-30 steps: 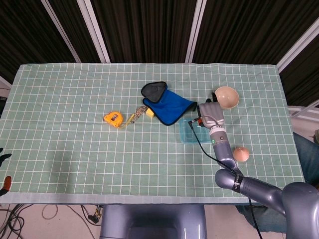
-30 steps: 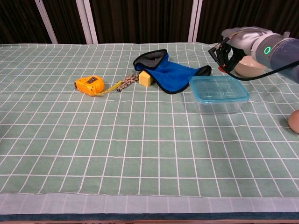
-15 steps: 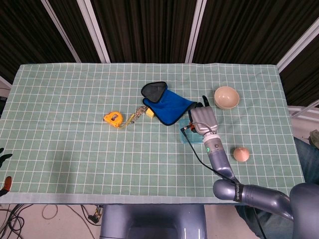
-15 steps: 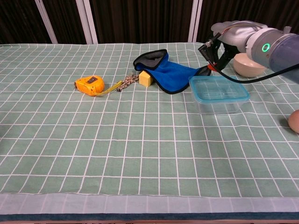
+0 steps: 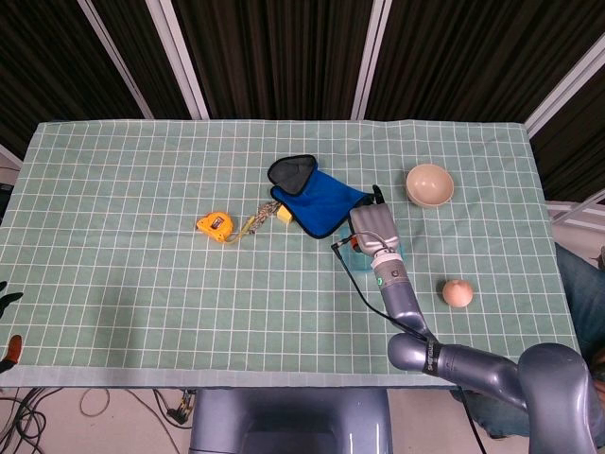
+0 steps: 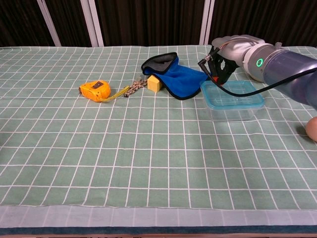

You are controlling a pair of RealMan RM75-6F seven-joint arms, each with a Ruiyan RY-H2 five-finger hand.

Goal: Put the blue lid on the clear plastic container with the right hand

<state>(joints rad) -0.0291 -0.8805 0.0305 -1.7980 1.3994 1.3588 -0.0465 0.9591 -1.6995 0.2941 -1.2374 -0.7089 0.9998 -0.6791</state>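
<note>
Since a second ago my right hand (image 6: 221,60) has slid leftward, away from the beige bowl (image 5: 429,183) and over toward the far left corner of the clear plastic container (image 6: 233,107). It now hangs just above and behind that corner, fingers (image 6: 218,67) pointing forward and curled in; I cannot tell from either view whether they are closed on anything, though nothing shows between them. From the head view the hand (image 5: 371,229) covers most of the container, with only a sliver of teal showing beside it.

Blue lid (image 6: 232,94) already sits on top of the container, level with its rim, just below and to the near side of my fingertips. Whether the fingers touch the lid edge I cannot say.

Just beyond the fingers, on the far-left side, lies the blue cloth (image 6: 182,79) with its black trim, and past it a small yellow block (image 6: 154,84) and a braided cord (image 6: 132,88). Further left of the fingers sits the orange tape measure (image 6: 95,91) (any label on it is too small for me to read). A peach-coloured egg-like ball (image 5: 458,292) lies well to the near right of the hand. A green ring light glows on the wrist. My left hand's fingertips show at the left edge of the head view
</note>
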